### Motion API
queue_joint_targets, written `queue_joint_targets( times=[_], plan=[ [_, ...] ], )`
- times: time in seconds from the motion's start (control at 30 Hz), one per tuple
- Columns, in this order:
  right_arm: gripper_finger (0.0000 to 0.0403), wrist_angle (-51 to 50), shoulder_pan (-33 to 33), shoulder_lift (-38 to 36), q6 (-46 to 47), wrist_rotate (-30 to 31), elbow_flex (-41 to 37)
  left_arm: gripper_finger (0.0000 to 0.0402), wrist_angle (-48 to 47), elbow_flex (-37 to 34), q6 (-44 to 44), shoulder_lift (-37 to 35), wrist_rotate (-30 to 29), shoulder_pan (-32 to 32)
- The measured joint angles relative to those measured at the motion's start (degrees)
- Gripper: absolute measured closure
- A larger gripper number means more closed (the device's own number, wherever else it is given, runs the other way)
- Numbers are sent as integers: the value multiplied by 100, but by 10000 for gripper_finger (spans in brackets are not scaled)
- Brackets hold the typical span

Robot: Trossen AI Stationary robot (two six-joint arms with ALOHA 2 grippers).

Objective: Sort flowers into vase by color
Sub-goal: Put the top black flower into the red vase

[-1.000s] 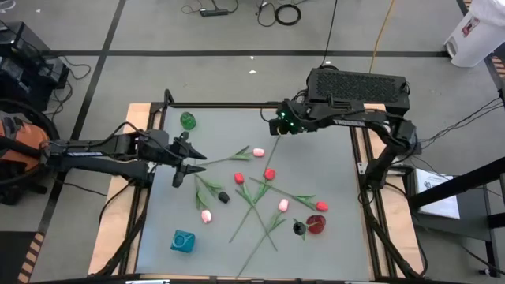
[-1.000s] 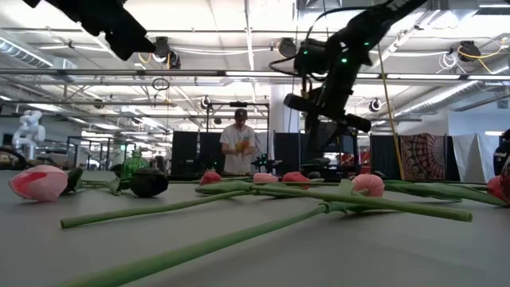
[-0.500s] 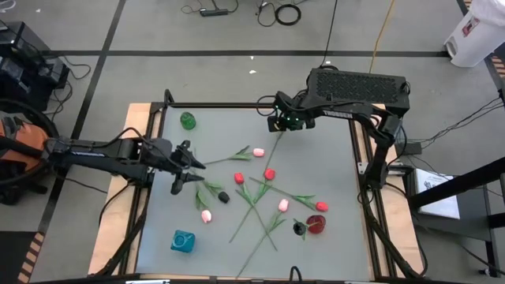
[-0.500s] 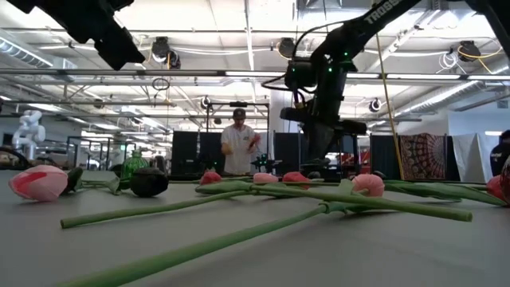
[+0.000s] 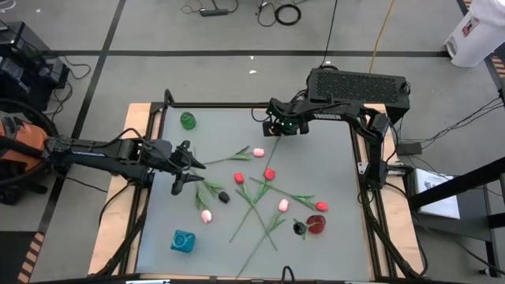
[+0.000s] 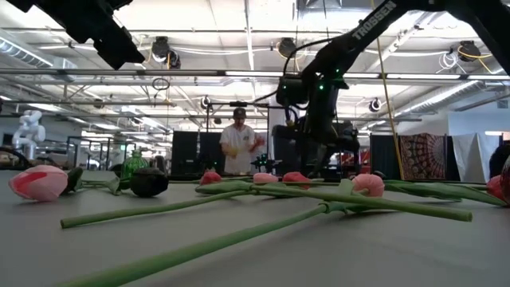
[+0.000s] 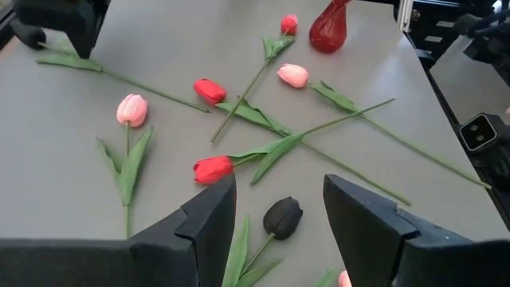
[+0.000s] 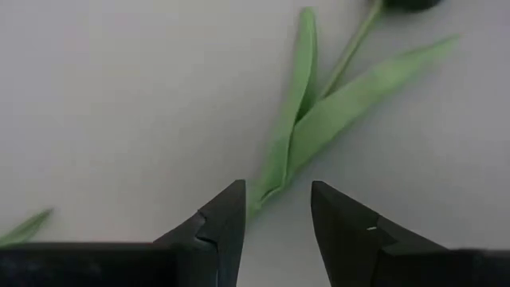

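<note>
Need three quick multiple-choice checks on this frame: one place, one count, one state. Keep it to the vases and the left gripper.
1. Where does the small green glass vase stand?
A. at the table's far left corner
B. touching the red vase
C. in a gripper

2. How many vases are on the table?
A. one
B. two
C. three

3. How is the left gripper?
A. shut on a stem
B. open, holding nothing
C. shut on a vase

Key:
1 A: the green glass vase stands alone near the far left corner of the grey table.
2 C: green, blue vase and red vase.
3 B: the left gripper has its fingers apart above the tulips.
</note>
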Motion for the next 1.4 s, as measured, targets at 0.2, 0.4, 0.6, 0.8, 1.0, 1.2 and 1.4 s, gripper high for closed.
queue_joint_targets(
  times=[0.2,0.4,0.6,0.8,1.0,1.2,1.4],
  plan=[
    [268,167,-7,153,-3,25,-2,204,-2,0,2,0,2,0],
    [268,301,-2,162,32,23,0,204,-2,0,2,0,2,0],
    [268,365,-2,162,135,25,0,204,-1,0,2,0,2,0],
    [268,315,-2,162,174,77,0,204,-2,0,0,0,3,0],
    [268,35,41,162,168,63,-1,204,-2,0,-9,0,4,0],
    [268,236,155,162,133,41,-2,204,-2,0,-5,0,4,0],
    [268,169,145,178,131,71,-2,204,0,0,-9,0,4,0]
  ],
)
